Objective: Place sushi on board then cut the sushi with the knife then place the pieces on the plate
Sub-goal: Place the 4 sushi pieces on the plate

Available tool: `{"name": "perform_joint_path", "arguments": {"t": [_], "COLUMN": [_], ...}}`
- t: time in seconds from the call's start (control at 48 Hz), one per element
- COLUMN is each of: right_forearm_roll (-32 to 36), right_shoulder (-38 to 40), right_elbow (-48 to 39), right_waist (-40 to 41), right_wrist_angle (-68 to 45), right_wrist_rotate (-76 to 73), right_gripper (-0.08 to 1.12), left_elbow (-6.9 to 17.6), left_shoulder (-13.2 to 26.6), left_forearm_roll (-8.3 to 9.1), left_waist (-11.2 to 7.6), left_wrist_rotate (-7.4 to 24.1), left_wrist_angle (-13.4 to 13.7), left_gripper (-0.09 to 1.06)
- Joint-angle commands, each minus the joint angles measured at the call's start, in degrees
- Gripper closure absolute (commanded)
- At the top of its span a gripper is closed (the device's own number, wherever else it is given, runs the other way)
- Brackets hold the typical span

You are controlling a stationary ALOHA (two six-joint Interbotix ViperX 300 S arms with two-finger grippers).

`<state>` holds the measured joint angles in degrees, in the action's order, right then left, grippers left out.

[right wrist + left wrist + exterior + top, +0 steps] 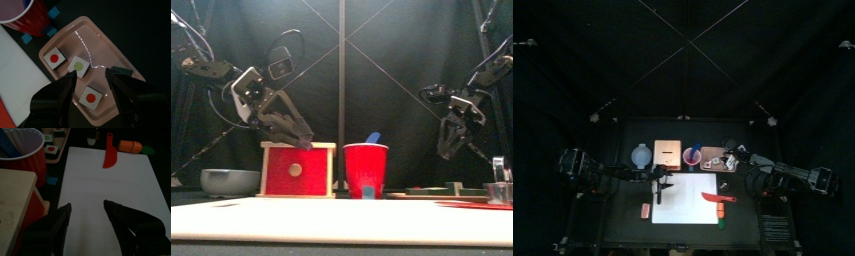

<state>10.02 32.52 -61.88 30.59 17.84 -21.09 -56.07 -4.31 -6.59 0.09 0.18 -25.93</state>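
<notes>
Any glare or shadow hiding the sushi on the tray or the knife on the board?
Right wrist view: a thin glare streak crosses the pink tray, yet three of the four sushi pieces read clearly. Left wrist view: the white cutting board is evenly lit, the red knife unshadowed. Top view: the board shows bright in a dark booth.

Top view looks down from high, front level and near; both wrists share the red cup (pixel 20 153).

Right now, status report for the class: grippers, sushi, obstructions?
Left gripper open over white board. Right gripper open above pink tray, four sushi pieces on it. Red knife lies on the board.
</notes>
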Motion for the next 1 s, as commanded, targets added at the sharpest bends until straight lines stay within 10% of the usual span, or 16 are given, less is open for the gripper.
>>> {"name": "perform_joint_path", "arguments": {"t": [0.021, 1.0], "right_forearm_roll": [-0.18, -2.99], "right_shoulder": [0.7, 7.21], "right_elbow": [0.35, -3.08], "right_waist": [-0.18, -1.58], "right_wrist_angle": [-0.88, 0.0], "right_wrist_rotate": [0.0, -0.09], "right_gripper": [0.2, 0.2], "left_elbow": [1.14, 1.32], "left_shoulder": [-0.62, -0.44], "left_forearm_roll": [0.0, 0.09], "left_waist": [0.09, 0.44], "left_wrist_rotate": [0.18, 0.18], "left_wrist_angle": [-0.26, -0.26], "left_gripper": [0.07, 0.07]}}
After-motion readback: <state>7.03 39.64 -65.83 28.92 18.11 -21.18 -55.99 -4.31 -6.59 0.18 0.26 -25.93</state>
